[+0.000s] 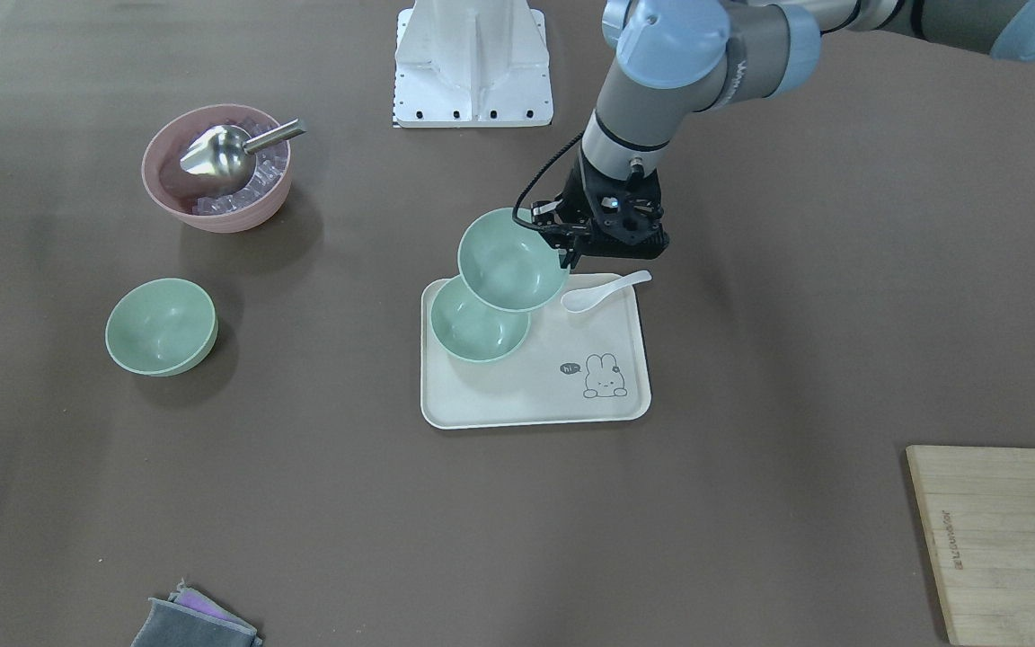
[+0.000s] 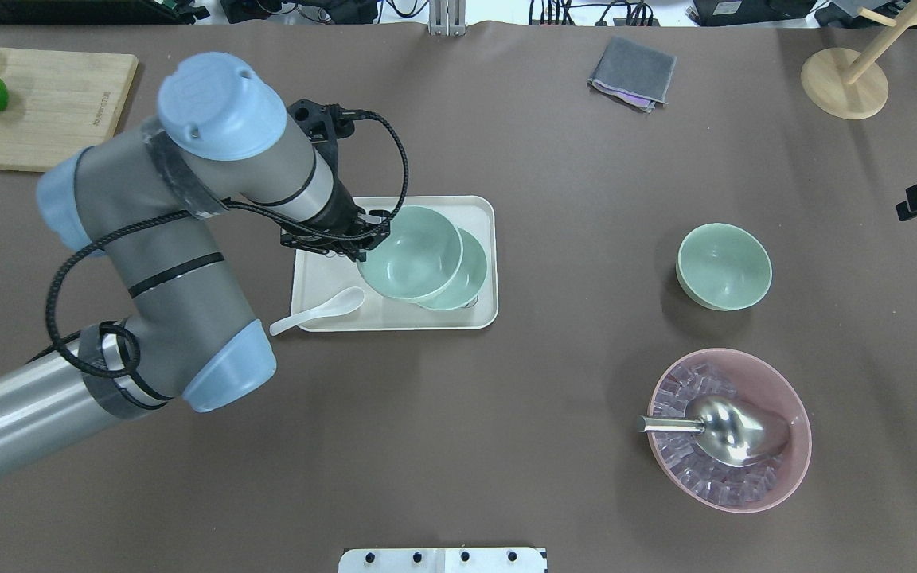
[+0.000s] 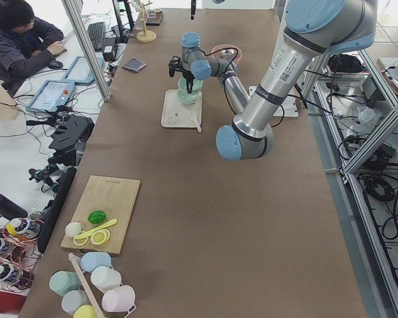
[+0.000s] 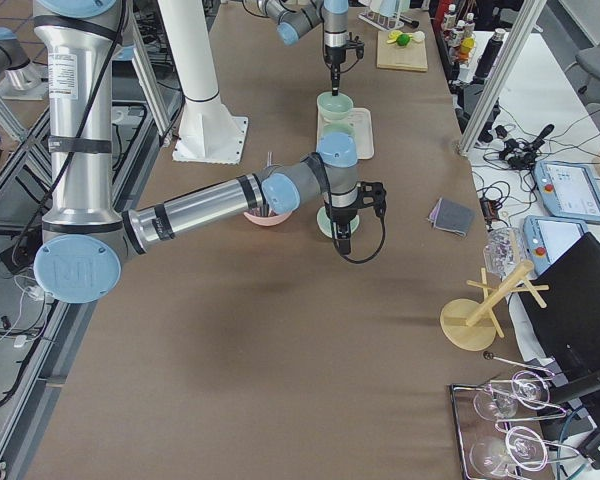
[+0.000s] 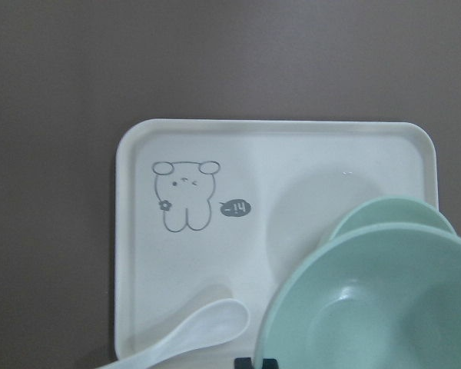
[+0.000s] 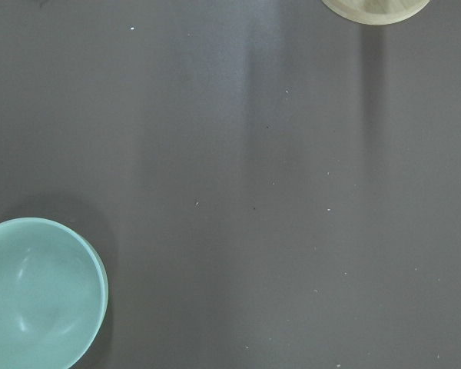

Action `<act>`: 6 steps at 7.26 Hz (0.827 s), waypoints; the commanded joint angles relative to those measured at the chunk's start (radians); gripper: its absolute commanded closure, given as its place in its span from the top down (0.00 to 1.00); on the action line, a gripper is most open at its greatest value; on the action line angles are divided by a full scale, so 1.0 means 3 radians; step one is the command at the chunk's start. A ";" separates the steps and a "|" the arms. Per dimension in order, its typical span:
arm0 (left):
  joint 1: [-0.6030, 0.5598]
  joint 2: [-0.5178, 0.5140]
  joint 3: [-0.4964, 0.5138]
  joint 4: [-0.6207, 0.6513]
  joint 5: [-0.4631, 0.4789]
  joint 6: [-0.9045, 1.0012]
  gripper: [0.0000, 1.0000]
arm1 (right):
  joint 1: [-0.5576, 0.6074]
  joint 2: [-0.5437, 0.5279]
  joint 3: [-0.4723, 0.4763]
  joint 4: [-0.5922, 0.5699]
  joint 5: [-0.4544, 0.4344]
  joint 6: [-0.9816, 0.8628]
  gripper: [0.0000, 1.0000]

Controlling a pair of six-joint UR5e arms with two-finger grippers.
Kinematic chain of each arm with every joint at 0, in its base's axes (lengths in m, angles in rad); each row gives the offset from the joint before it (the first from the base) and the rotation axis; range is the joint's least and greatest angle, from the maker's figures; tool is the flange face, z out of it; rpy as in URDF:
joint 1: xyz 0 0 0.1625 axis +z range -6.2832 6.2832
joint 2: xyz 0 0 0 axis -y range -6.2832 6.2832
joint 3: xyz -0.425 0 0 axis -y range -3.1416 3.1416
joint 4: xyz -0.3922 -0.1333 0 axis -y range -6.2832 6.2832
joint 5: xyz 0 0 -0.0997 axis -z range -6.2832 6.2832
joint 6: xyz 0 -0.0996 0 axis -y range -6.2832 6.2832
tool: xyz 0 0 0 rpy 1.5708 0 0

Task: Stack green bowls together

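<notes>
My left gripper (image 1: pixel 569 256) is shut on the rim of a green bowl (image 1: pixel 510 261) and holds it tilted in the air, just above and partly over a second green bowl (image 1: pixel 480 325) that sits on the cream tray (image 1: pixel 571 395). In the left wrist view the held bowl (image 5: pixel 376 300) covers most of the lower one (image 5: pixel 392 209). The third green bowl (image 2: pixel 723 267) stands alone on the table, also in the right wrist view (image 6: pixel 38 292). My right gripper (image 4: pixel 342 240) shows in the exterior right view, raised near that bowl; I cannot tell if it is open.
A white spoon (image 1: pixel 603 289) lies on the tray's edge beside the left gripper. A pink bowl (image 1: pixel 216 171) with ice and a metal scoop stands near the third bowl. A cutting board (image 2: pixel 44 103), a grey cloth (image 2: pixel 632 73) and a wooden stand (image 2: pixel 844 83) sit along the far edge.
</notes>
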 commanded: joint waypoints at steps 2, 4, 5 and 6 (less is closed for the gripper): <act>0.0095 -0.0361 0.0444 0.0013 0.0142 -0.0202 0.00 | 0.0000 0.0000 0.0000 0.0000 0.0000 0.0000 1.00; 0.0162 -0.0356 0.0502 0.0003 0.0229 -0.0207 0.00 | 0.0000 0.0000 0.0000 0.0000 -0.0005 0.0000 1.00; 0.0162 -0.0356 0.0507 0.0003 0.0229 -0.0207 0.00 | 0.0000 0.0000 0.0000 0.0000 -0.0005 0.0000 1.00; 0.0162 -0.0351 0.0512 0.0003 0.0229 -0.0207 0.00 | 0.0000 0.0000 0.0000 0.0000 -0.0005 0.0000 1.00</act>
